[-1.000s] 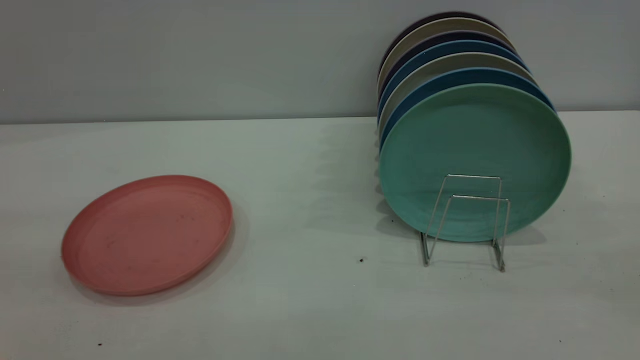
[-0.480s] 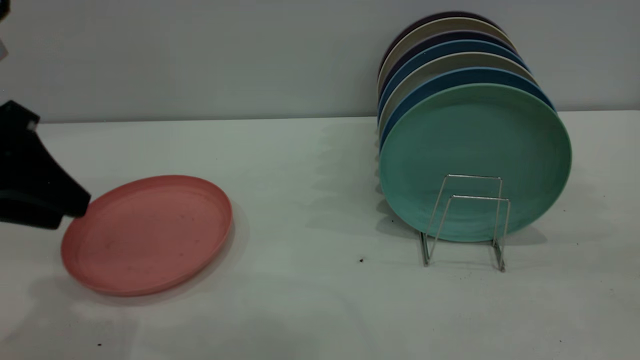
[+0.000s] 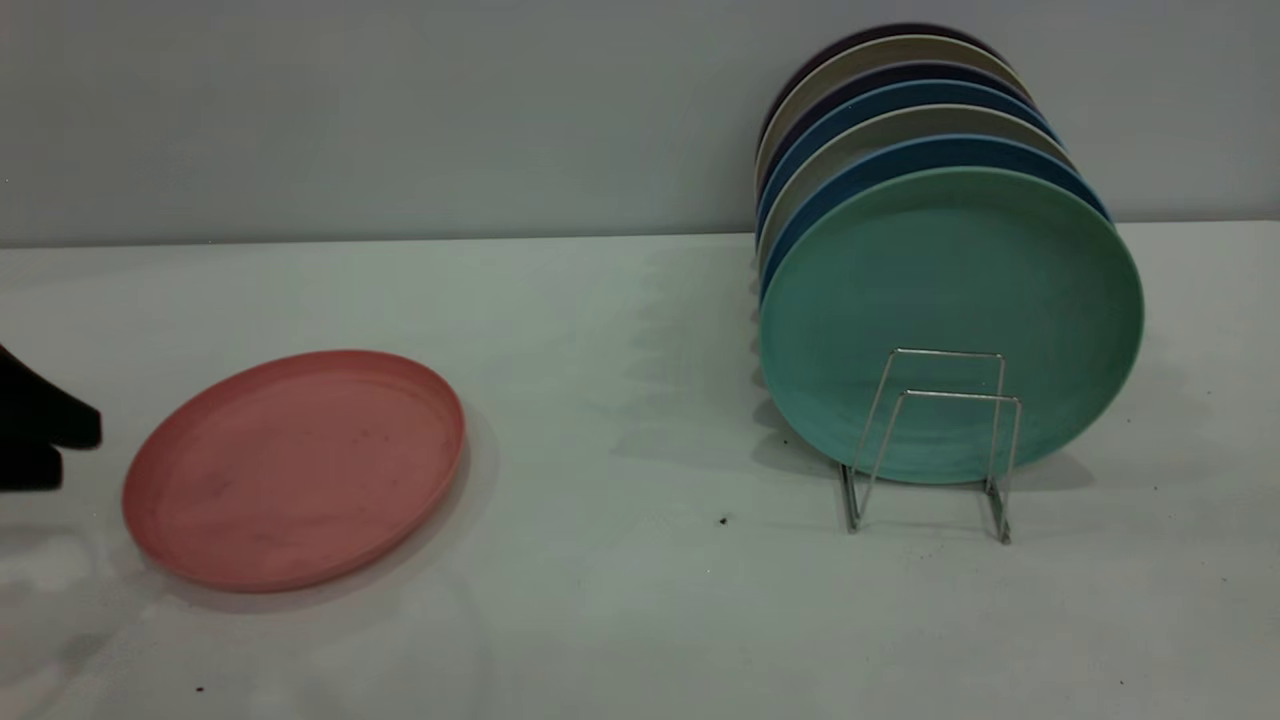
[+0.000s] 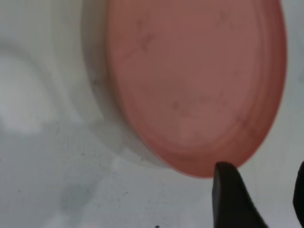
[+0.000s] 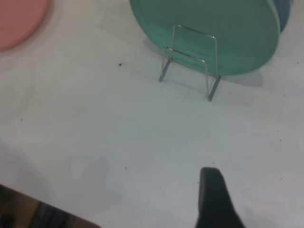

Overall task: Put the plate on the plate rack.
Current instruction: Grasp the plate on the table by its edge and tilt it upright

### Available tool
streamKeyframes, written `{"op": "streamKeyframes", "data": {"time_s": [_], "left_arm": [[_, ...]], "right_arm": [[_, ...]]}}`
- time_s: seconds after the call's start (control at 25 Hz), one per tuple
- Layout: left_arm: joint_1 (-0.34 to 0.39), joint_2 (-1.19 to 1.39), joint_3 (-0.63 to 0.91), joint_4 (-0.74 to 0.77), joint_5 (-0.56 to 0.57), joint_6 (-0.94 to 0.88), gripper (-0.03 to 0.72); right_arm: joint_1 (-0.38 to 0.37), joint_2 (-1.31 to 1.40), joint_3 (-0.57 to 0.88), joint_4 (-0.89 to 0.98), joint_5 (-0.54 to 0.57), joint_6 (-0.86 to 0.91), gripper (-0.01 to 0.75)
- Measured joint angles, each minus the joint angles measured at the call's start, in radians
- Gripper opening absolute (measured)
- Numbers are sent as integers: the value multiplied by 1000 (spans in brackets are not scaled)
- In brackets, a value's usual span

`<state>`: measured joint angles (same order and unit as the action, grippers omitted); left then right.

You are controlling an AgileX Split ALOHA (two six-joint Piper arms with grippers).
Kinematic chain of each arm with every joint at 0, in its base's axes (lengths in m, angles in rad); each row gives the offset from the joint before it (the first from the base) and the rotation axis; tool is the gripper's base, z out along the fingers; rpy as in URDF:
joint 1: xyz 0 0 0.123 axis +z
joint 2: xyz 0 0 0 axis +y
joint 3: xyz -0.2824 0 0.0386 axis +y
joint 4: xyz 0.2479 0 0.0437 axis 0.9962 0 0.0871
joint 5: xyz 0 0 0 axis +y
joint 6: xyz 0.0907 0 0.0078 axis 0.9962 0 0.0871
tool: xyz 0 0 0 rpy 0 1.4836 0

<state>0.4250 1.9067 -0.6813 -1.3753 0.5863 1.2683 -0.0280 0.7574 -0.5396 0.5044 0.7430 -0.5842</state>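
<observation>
Round salmon-pink matte plate [image 3: 294, 468] lies flat on the white table [image 3: 620, 620], well apart from the thin silver wire plate rack [image 3: 935, 440]. Left gripper [image 4: 259, 197], fingers parted, sits beside the plate's rim; right gripper's state cannot be told.

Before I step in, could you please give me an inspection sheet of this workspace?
Surface: pale table, a few dark specks.
Job's things: pink plate flat at left, untouched; plate rack at right, front loops free.
Clutter: teal plate standing in the rack, blue plates and others behind it.
Grippers: left gripper beside the pink plate, apart from it; right gripper above bare table.
Cables: nothing seen.
Surroundings: plain grey wall.
</observation>
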Motion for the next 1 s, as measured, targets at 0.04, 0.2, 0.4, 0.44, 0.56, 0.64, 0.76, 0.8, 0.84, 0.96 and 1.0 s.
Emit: {"op": "streamKeyframes", "data": {"time_s": [0.04, 0.2, 0.4, 0.44, 0.56, 0.64, 0.76, 0.8, 0.84, 0.96, 1.0], "left_arm": [[0, 19, -5, -12, 0, 10, 356], [0, 108, -24, -47, -18, 34, 356], [0, 205, -28, -114, -28, 77, 356], [0, 223, -29, -130, -30, 88, 356], [0, 257, -32, -200, -34, 133, 356], [0, 267, -32, -252, -33, 179, 356], [0, 283, -33, -308, -24, 219, 356], [0, 292, -33, -319, -22, 228, 356], [0, 303, -33, -333, -19, 237, 356], [0, 335, -34, -377, 10, 286, 354], [0, 345, -35, -382, 24, 295, 350]], "right_arm": [[0, 0, 0, 0, 0, 0, 471], [0, 0, 0, 0, 0, -1, 471], [0, 0, 0, 0, 0, -2, 471], [0, 0, 0, 0, 0, -2, 471], [0, 0, 0, 0, 0, -2, 471], [0, 0, 0, 0, 0, -2, 471], [0, 0, 0, 0, 0, -2, 471], [0, 0, 0, 0, 0, -2, 471], [0, 0, 0, 0, 0, -2, 471], [0, 0, 0, 0, 0, -2, 471], [0, 0, 0, 0, 0, -2, 471]]}}
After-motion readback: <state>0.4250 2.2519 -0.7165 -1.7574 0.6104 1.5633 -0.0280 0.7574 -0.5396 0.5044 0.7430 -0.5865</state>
